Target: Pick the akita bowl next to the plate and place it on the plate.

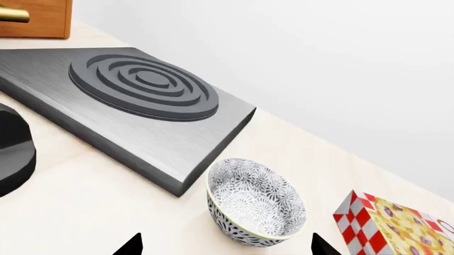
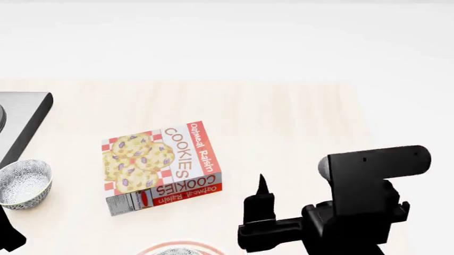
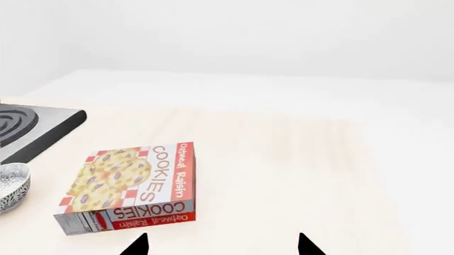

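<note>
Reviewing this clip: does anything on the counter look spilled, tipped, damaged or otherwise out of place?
Nothing looks spilled or broken. The akita bowl stands upright beside the stove plate. The cookie box lies flat on its back, slightly askew. The plate is barely in the head view, so its state is unclear.

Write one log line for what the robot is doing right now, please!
stage: before pickup | left gripper: open, near akita bowl | right gripper: open, empty | plate: rim just visible

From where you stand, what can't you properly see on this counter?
- Plate: head view, only a red-ringed sliver above the bottom edge.
- Bowl by the stove: cut by the frame edge in the right wrist view.
- Both grippers: wrist views show fingertips only.
- Box: cropped in the left wrist view.
</note>
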Robot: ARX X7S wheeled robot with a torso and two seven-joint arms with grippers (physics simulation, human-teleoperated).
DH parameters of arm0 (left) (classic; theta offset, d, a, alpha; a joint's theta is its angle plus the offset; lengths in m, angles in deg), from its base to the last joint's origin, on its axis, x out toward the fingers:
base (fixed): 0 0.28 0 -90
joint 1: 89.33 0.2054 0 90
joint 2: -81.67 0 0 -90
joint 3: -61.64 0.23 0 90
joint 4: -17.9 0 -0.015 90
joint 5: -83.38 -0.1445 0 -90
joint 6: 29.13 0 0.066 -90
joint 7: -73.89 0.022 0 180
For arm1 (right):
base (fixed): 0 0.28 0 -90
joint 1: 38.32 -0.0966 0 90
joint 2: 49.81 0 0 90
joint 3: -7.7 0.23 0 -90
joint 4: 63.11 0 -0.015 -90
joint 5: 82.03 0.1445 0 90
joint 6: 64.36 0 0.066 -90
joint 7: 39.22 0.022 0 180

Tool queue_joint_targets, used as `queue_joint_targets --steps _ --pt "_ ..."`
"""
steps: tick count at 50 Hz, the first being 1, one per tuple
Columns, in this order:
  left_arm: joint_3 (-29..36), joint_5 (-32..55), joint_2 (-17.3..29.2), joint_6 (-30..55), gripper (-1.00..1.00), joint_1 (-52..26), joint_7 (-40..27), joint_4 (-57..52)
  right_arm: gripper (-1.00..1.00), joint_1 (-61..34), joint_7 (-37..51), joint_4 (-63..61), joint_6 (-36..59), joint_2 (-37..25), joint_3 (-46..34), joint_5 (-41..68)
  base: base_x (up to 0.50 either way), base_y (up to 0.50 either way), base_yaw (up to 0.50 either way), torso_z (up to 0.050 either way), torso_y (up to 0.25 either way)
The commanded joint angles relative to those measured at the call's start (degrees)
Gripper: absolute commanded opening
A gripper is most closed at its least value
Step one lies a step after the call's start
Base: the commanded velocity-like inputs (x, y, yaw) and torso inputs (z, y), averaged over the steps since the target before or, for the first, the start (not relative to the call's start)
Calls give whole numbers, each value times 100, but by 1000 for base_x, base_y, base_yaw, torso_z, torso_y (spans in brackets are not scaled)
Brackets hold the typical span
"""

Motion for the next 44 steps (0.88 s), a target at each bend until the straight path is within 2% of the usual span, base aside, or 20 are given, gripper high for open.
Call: queue_joint_targets --steps 1,10,20,44 --pt "14 0 5 -19 100 1 -5 14 100 1311 -567 -336 -1715 44 30 -1818 0 0 0 0 0" --pt "13 31 24 30 100 16 -65 -59 100 2103 -790 -30 -2897 242 -59 -2803 0 0 0 0 0" --pt "30 44 34 42 100 9 -73 -57 100 2550 -930 497 -4091 430 -266 -3874 0 0 0 0 0" --pt "81 26 54 -13 100 20 -48 -51 100 3100 -758 1204 -5452 694 -120 -4708 0 0 0 0 0"
